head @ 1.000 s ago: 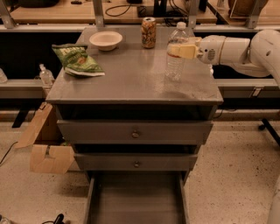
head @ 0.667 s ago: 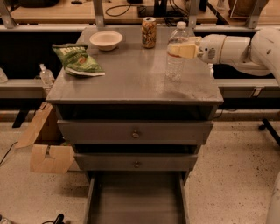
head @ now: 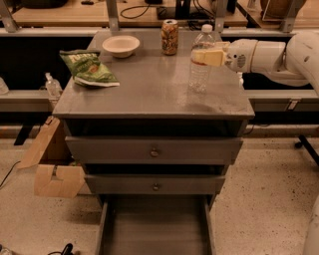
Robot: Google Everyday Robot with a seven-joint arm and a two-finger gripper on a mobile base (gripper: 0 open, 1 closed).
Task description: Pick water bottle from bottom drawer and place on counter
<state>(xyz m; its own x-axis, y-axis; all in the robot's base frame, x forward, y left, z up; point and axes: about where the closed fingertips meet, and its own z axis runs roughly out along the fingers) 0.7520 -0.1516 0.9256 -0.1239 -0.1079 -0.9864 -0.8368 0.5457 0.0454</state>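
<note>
Bottle: a clear ribbed plastic water bottle [head: 200, 77] with a white screw cap stands upright on the right front part of the surface, near its right edge.
Hand: the robot's beige two-finger hand [head: 198, 56] reaches in from the right on a white arm [head: 269, 54], opening around the bottle just below its shoulder.
Surface: the wide flat grey top [head: 149, 87] of the drawer cabinet, slightly shiny.
Neighbours: a patterned drink can [head: 170, 36] stands behind and left of the bottle, apart from it; a pale shallow bowl [head: 121, 45] sits at the rear left; a green crumpled snack bag [head: 88, 68] lies along the left edge.
Open room: bare grey top spreads across the middle and front.
Drawers: two knobbed grey drawers [head: 154, 149] sit slightly pulled out; the bottom drawer [head: 157, 226], a long shallow grey tray, stands pulled out with its floor bare.
Surroundings: a brown cardboard box [head: 52, 172] leans by the cabinet's left side on the speckled floor; a light wooden workbench [head: 134, 14] runs behind.
</note>
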